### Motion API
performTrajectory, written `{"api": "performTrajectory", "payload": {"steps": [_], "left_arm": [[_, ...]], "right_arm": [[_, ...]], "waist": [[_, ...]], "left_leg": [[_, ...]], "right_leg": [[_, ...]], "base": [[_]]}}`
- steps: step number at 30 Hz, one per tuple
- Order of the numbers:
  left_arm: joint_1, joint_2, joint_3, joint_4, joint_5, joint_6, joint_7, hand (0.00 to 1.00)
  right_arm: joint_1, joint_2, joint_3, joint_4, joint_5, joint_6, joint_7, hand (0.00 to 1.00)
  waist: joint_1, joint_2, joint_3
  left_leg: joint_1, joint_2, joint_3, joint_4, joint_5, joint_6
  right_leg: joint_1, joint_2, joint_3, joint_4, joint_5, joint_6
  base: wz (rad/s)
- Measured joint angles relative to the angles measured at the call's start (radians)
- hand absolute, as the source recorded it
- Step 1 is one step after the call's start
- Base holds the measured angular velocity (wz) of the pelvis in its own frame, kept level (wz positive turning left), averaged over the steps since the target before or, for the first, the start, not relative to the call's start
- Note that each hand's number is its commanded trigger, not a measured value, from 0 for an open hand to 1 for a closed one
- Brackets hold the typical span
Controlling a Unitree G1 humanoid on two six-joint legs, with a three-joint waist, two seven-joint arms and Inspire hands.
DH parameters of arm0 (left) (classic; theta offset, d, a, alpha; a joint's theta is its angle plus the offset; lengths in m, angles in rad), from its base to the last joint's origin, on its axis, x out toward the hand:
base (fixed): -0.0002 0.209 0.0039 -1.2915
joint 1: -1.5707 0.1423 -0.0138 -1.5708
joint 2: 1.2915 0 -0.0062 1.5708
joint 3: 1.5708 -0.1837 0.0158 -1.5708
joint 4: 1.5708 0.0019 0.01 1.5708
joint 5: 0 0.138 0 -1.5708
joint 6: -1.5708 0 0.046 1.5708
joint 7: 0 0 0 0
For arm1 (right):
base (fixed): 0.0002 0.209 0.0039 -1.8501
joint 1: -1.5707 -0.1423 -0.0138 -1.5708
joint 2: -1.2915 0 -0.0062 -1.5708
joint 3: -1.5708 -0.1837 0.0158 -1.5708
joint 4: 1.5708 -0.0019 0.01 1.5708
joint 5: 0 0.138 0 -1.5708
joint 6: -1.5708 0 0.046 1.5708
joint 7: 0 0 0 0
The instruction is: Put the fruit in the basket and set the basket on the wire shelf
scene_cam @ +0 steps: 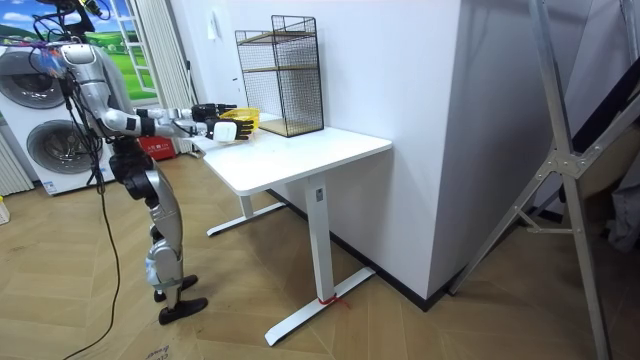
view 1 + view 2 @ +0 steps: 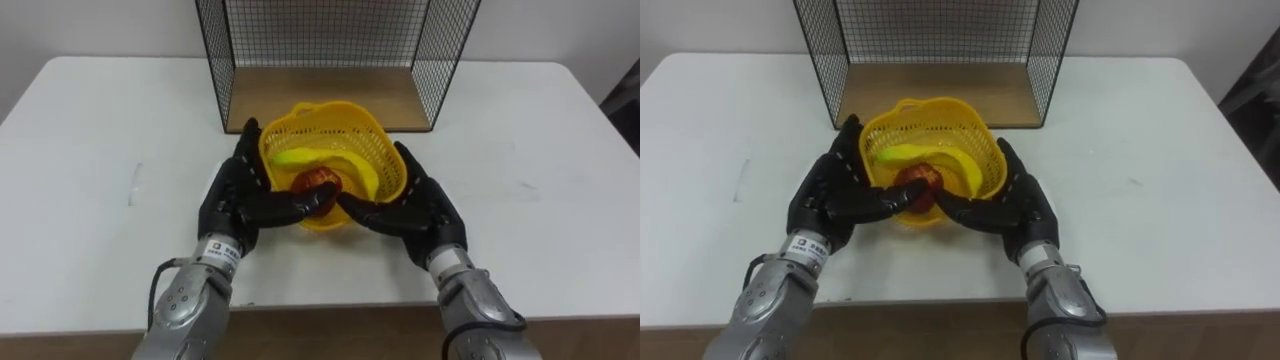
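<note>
A yellow mesh basket (image 2: 372, 130) is held up above the white table just in front of the wire shelf (image 2: 330, 40). Inside it lie a yellow banana (image 2: 322, 158) and a red apple (image 2: 316, 181). My left hand (image 2: 232, 195) presses flat against the basket's left side, fingers straight. On the opposite side my right hand (image 2: 425, 205) does the same. Both thumbs reach inward along the basket's near wall, almost meeting. In the room view I stand at the table's end with both arms stretched toward the basket (image 1: 245, 117).
The wire shelf has a wooden bottom board (image 2: 330, 95) and an open front facing me; an upper level shows in the room view (image 1: 281, 75). The white table (image 2: 90, 150) spreads wide on both sides. A washing machine (image 1: 40, 135) stands behind me.
</note>
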Motion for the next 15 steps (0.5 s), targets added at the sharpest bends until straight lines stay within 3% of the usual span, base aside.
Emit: {"api": "performTrajectory", "payload": {"steps": [11, 15], "left_arm": [[-0.010, -0.007, 0.007, -0.072, -0.006, -0.003, 0.020, 0.00], [-0.020, -0.008, 0.008, -0.110, -0.032, -0.023, 0.022, 0.00]], "right_arm": [[-0.001, 0.009, 0.000, -0.028, 0.024, -0.001, -0.001, 0.00], [-0.001, 0.011, 0.000, -0.075, 0.047, -0.030, -0.010, 0.00]], "waist": [[-0.002, 0.000, -0.0001], [-0.001, 0.000, 0.0000]], "left_leg": [[-0.002, 0.001, 0.005, 0.000, 0.000, 0.000], [0.000, 0.002, 0.004, 0.000, 0.000, 0.000]], "right_leg": [[-0.012, 0.000, 0.003, 0.013, 0.000, 0.000], [-0.009, 0.000, 0.000, 0.013, 0.000, 0.000]], "base": [[0.00], [0.00]]}}
